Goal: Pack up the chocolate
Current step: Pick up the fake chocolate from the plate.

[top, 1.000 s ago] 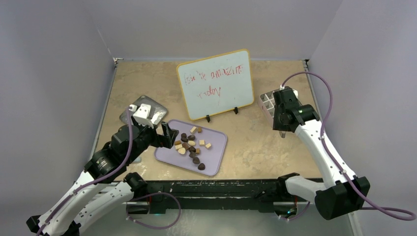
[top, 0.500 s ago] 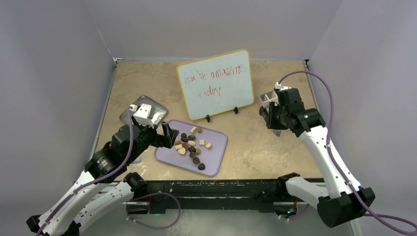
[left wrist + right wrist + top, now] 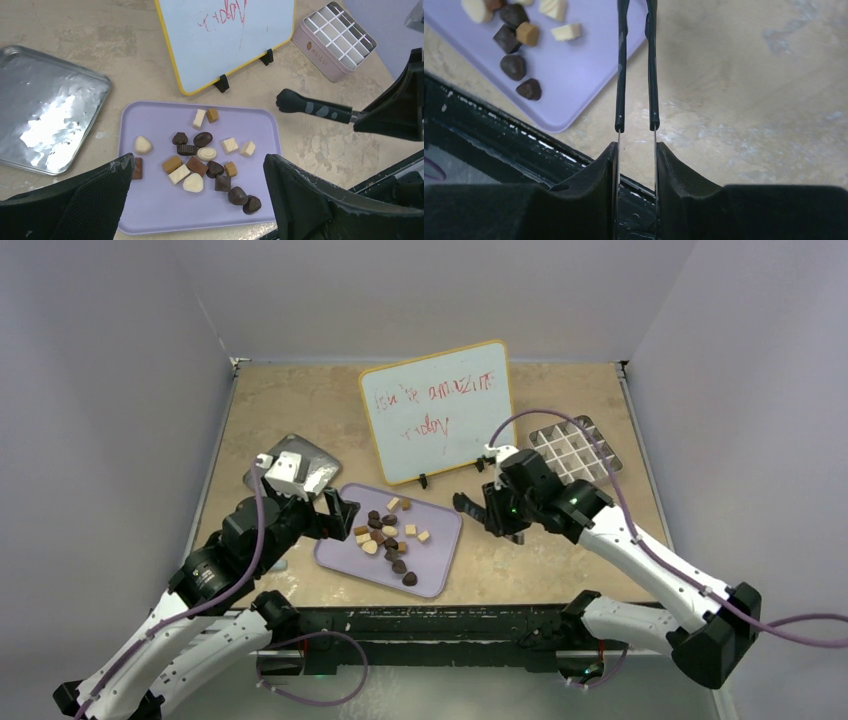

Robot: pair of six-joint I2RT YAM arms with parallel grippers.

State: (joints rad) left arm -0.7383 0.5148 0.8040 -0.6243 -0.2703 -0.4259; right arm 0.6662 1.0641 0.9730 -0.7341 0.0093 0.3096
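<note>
Holding the tongs (image 3: 621, 60) clamped in the right gripper's (image 3: 636, 150) jaws, the robot would have done well to lower their tips squarely astride one chocolate (image 3: 202, 160) on the lavender tray (image 3: 150, 215) at frame centre, the left gripper (image 3: 198, 165) jaws apart.

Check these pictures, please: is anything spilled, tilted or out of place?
Nothing stands out. All chocolates lie on the purple tray, the gridded box sits flat, the whiteboard stands on its feet.
</note>
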